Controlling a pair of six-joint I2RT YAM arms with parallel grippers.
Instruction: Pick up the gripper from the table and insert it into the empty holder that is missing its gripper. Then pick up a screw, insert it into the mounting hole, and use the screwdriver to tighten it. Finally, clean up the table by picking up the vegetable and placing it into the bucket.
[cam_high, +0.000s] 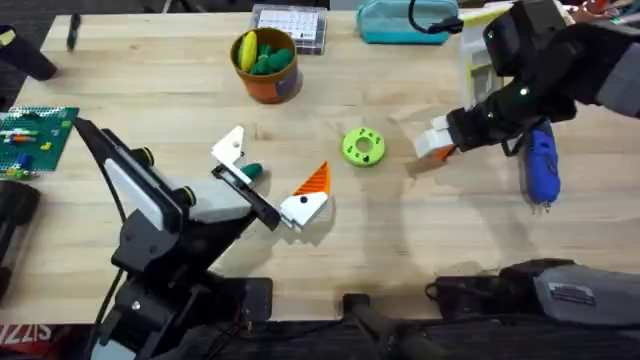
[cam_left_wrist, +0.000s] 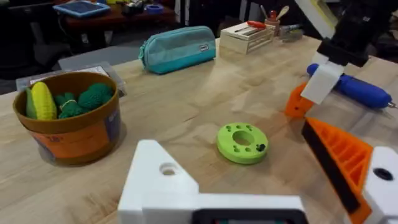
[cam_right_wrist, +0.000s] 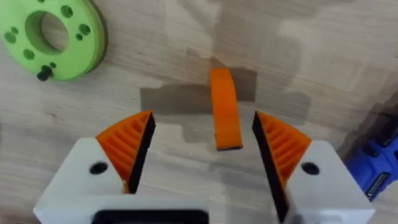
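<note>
Two claws are counted, one per arm. Nearest the arms' bases, the left claw (cam_high: 274, 160) is seen spread wide and released. Only one of its two fingers carries an orange ribbed tip (cam_high: 316, 179); the other is a bare white holder (cam_high: 231, 144). One dark green vegetable (cam_high: 251, 172) is found on the desk (cam_high: 400, 240) between these two, just beside the holder.

Farther out, one lime green disc (cam_high: 362, 146) lies flat. To its right the right claw (cam_right_wrist: 202, 127) is held low over the desk, released, both orange pads (cam_right_wrist: 129, 143) apart. Between them one narrow orange piece, taken to be the gripper (cam_right_wrist: 224, 109) seen edge-on, is set on the desk. Its long axis runs straight away from the wrist and neither pad is touched by it. No white part of it can be made out.

Just right of this claw one blue screwdriver (cam_high: 540, 165) lies on the desk, its long axis near to far and its bit toward the near edge.

At the far side are found one bucket (cam_high: 268, 82) holding toy vegetables, one clear compartment box (cam_high: 290, 27) and one teal pouch (cam_high: 400, 22).
</note>
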